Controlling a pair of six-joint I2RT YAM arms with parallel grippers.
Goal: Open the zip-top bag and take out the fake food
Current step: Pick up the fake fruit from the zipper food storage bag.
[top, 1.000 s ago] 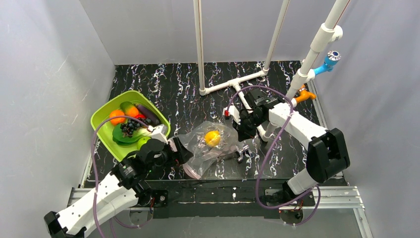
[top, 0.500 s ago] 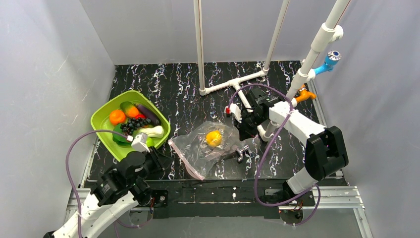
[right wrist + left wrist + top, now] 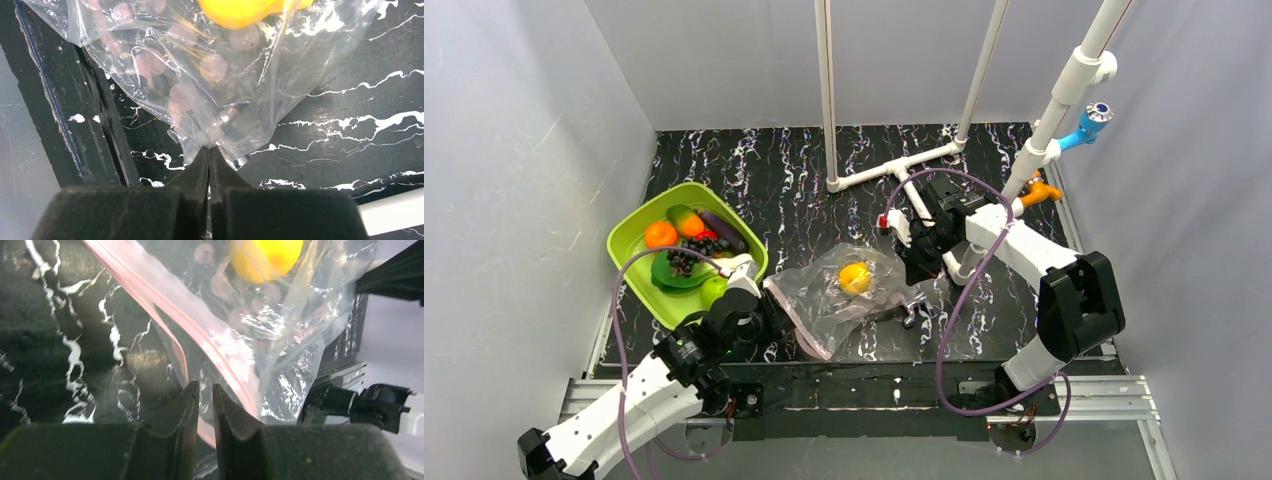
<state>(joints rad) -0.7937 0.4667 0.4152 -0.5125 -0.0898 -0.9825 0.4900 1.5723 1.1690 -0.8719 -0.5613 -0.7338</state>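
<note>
While pinched by right claw, clear zip-top bag with yellow lemon.

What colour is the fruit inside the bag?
The fruit is yellow, clearest in the top view.

This was a robotics lab test cell rather than any lived-in room. Plain pale walls boxed in a black, white-veined counter on three sides. Two white arms, the left arm and the right arm, were bolted to an aluminium rail behind both jaws, each trailing a purple cable. Beyond the right jaws stood a white pipe frame with a blue fitting and an orange fitting off to their right. To the left of the left jaws sat a lime-green tray of toy produce, props and not groceries.
</note>
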